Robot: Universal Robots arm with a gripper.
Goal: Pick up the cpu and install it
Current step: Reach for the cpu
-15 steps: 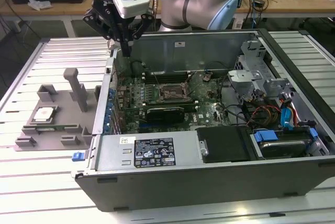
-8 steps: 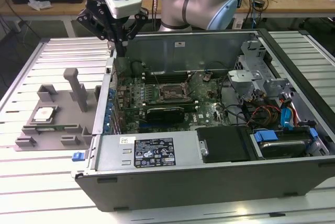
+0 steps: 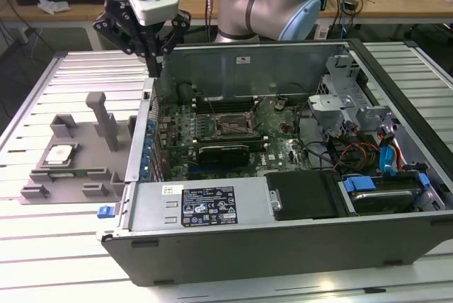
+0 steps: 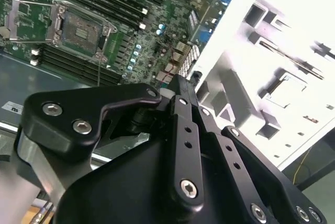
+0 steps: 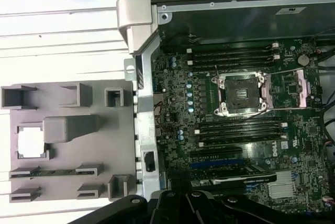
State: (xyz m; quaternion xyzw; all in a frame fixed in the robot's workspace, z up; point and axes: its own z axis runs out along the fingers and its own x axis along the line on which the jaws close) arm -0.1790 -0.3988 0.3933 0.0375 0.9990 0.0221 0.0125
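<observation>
The empty hand (image 3: 152, 68), pinched narrow, hangs over the case wall (image 3: 136, 153), the cpu (image 3: 60, 154) in its tray (image 3: 92, 149) toward the exterior view's left.

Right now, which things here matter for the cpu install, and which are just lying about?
For the job: cpu in its grey holder; open socket; tool.
Just there: expansion card; drive with blue tabs; cables.

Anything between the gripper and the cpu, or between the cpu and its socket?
Nothing covers the cpu in its gray fixture; the gripper hangs above the case wall. That wall and the fixture's upright post stand between cpu and the open, empty socket.
</observation>
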